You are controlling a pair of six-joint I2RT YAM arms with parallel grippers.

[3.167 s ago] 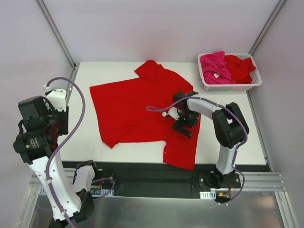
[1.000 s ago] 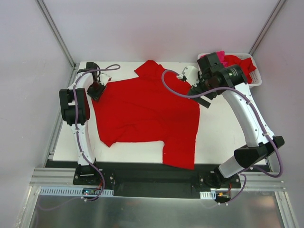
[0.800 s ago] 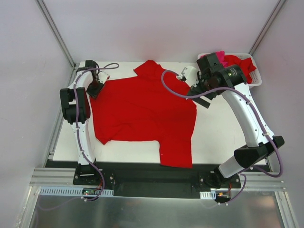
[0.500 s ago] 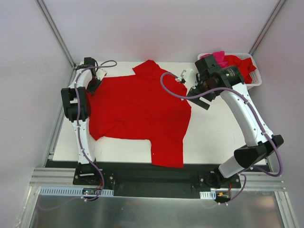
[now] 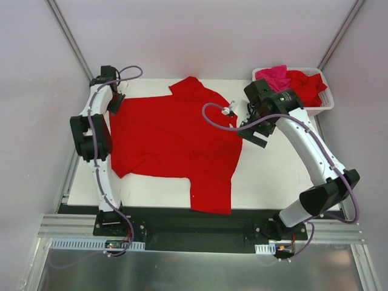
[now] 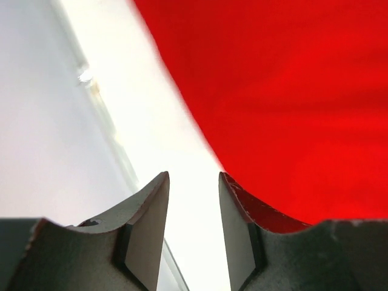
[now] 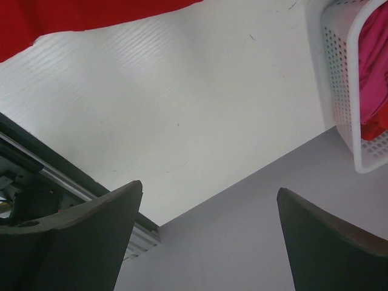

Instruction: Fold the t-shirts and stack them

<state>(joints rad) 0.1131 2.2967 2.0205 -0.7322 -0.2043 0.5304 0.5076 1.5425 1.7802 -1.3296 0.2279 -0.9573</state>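
You are on the laying-out step. 1 red t-shirt (image 5: 176,142) lies spread on the worktop (image 5: 285,176), from the far left corner down to the near edge. Your left gripper (image 6: 194,176) sits low at the far left corner, just beside the shirt's edge, jaws a little apart with nothing in them. Your right gripper (image 7: 209,189) hangs near the shirt's right edge, jaws wide and empty. More t-shirts, pink (image 5: 273,82) and red (image 5: 306,85), wait in the basket (image 5: 291,111) at the far right corner. Next, I think, you need to pinch 1 side of the shirt and fold it over the middle.
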